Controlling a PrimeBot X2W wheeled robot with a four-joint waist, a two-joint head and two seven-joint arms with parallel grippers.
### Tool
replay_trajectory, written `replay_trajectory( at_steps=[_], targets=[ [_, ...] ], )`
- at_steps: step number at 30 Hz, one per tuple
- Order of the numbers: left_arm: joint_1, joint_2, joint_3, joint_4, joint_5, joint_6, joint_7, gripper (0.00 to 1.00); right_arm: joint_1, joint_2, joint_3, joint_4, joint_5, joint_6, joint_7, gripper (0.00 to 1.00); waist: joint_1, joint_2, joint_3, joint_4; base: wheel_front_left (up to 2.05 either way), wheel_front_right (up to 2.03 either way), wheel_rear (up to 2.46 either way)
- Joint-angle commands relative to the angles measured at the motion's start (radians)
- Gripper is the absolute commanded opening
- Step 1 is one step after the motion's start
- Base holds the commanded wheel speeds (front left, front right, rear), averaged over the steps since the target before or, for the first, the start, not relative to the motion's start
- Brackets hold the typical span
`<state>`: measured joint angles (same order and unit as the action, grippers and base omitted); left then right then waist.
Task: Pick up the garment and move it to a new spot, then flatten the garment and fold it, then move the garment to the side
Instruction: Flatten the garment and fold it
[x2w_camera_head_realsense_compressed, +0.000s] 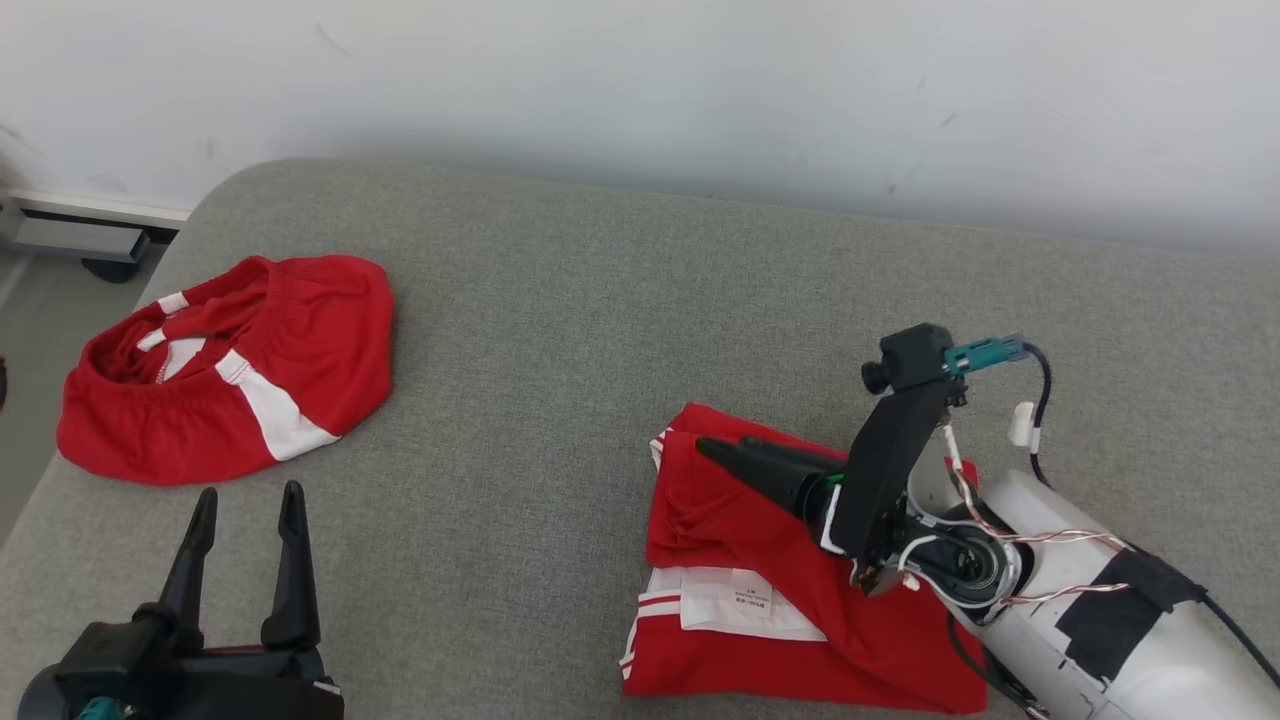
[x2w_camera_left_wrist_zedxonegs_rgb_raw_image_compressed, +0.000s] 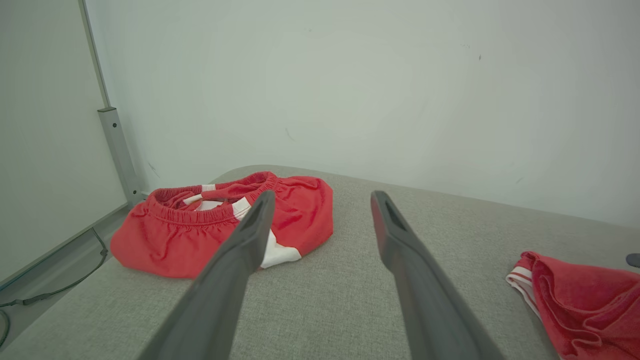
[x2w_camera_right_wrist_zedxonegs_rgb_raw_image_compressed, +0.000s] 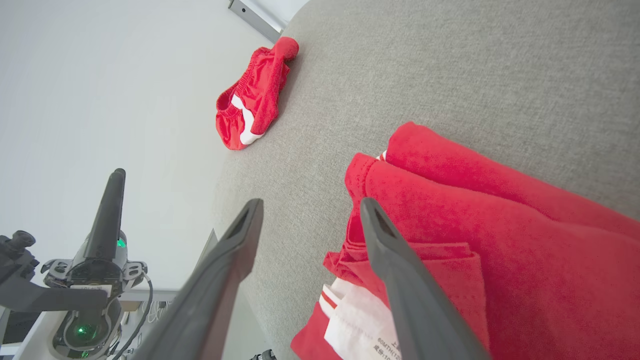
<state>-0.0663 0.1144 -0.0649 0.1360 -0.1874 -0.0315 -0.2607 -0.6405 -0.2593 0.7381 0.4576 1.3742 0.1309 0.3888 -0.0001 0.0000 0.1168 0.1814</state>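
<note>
White right forearm (x2w_camera_head_realsense_compressed: 1180, 675) patched with black tape (x2w_camera_head_realsense_compressed: 1122, 602), twisted red-white wires (x2w_camera_head_realsense_compressed: 1040, 537), black wrist camera (x2w_camera_head_realsense_compressed: 905, 360) with teal plug (x2w_camera_head_realsense_compressed: 985, 353), dark tapered fingers (x2w_camera_head_realsense_compressed: 760, 462)

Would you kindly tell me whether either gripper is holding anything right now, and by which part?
Nothing is held: the right gripper stands open over the folded garment, the left gripper open and empty.

The folded garment (x2w_camera_head_realsense_compressed: 722, 528) is red with white stripes.
</note>
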Motion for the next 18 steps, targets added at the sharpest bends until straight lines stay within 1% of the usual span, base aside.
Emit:
replay_trajectory(
  at_steps=[1, 4, 10, 14, 18],
  targets=[
    [0.0, 0.002, 0.005, -0.001, 0.009, -0.003, -0.006, 1.0, -0.005, -0.01, -0.006, -0.009, 0.009, 0.0, -0.01, 1.0, 0.0001, 0.0, -0.001, -0.001, 0.0, 0.0, 0.0],
    [0.003, 0.005, 0.01, -0.004, 0.012, -0.005, -0.006, 1.0, 0.006, -0.048, -0.018, -0.066, -0.004, 0.0, -0.06, 1.0, 0.0001, 0.0, -0.003, -0.005, 0.0, 0.0, 0.0],
    [0.006, 0.008, 0.015, -0.011, 0.02, -0.008, -0.006, 1.0, 0.042, -0.172, -0.008, -0.159, -0.093, 0.0, -0.187, 1.0, 0.0001, 0.0, -0.003, -0.017, 0.0, 0.0, 0.0],
    [0.012, 0.01, 0.018, -0.015, 0.021, -0.008, -0.006, 1.0, 0.082, -0.25, 0.011, -0.176, -0.172, 0.0, -0.277, 1.0, 0.0001, 0.0, -0.005, -0.027, 0.0, 0.0, 0.0],
    [0.017, 0.011, 0.019, -0.018, 0.023, -0.008, -0.006, 1.0, 0.12, -0.303, 0.042, -0.181, -0.265, 0.0, -0.361, 1.0, 0.0001, 0.0, -0.006, -0.038, 0.0, 0.0, 0.0]
  ],
)
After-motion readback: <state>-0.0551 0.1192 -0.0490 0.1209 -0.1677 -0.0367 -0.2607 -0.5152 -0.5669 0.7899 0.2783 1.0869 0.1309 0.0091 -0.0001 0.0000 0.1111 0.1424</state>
